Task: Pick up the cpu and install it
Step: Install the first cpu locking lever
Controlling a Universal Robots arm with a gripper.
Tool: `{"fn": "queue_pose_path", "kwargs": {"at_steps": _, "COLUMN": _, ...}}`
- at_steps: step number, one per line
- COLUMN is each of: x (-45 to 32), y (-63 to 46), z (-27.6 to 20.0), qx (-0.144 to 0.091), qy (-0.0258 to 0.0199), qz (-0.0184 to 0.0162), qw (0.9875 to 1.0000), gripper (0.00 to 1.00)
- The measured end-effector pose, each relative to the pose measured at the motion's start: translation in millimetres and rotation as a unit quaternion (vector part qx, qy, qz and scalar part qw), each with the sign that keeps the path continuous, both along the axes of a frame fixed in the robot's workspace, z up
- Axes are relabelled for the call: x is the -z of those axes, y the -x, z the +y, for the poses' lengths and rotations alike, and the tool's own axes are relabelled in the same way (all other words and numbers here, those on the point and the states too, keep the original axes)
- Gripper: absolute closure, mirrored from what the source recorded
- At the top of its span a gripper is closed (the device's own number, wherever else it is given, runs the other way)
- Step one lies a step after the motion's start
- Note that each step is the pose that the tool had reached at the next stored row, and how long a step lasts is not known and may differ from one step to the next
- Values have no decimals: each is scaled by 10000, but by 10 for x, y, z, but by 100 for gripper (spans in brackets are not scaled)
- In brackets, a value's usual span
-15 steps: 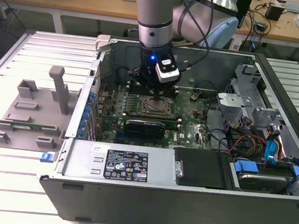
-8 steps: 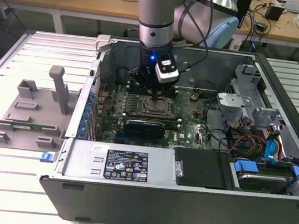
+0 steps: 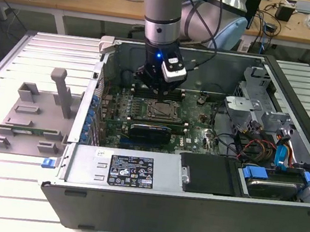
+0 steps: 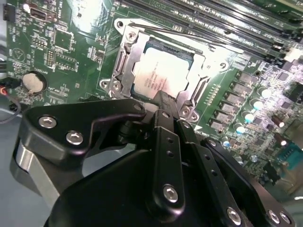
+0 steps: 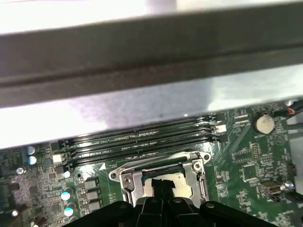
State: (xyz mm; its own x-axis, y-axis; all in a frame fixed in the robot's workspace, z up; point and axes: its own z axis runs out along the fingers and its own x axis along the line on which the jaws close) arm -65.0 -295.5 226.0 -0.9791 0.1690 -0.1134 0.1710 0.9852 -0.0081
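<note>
In the exterior view the gripper [image 3: 158, 87] hangs inside the open computer case [image 3: 279, 222], just above the cpu [image 3: 163, 112] lying in its socket on the motherboard [image 3: 190, 134]. In the second wrist view the fingers [image 4: 163, 101] look narrowed together over the cpu's [image 4: 163, 75] edge, seemingly holding nothing. The first wrist view shows the socket frame [image 5: 127, 178]. The chip looks light, stiff, slick and fragile; it is best taken by opposite edges.

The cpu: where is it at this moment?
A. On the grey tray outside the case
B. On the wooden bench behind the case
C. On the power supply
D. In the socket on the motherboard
D: in the second wrist view the cpu lies flat inside the metal frame of the socket on the motherboard, just beyond the gripper.
</note>
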Motion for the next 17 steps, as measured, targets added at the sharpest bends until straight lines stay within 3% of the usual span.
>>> {"fn": "queue_pose_path", "kwargs": {"at_steps": 3, "x": -18, "y": -7, "z": 0, "qx": -2, "qy": -1, "qz": 10, "qw": 10000, "gripper": 89}}
{"fn": "queue_pose_path", "kwargs": {"at_steps": 5, "x": -16, "y": -34, "z": 0, "qx": -9, "qy": 0, "qz": 96, "qw": 10000, "gripper": 89}}
{"fn": "queue_pose_path", "kwargs": {"at_steps": 6, "x": -15, "y": -42, "z": -1, "qx": -44, "qy": 0, "qz": 112, "qw": 9999, "gripper": 89}}
{"fn": "queue_pose_path", "kwargs": {"at_steps": 14, "x": 0, "y": -59, "z": -2, "qx": -468, "qy": 5, "qz": 157, "qw": 9988, "gripper": 89}}
{"fn": "queue_pose_path", "kwargs": {"at_steps": 17, "x": 8, "y": -59, "z": -38, "qx": -514, "qy": 4, "qz": 177, "qw": 9985, "gripper": 89}}
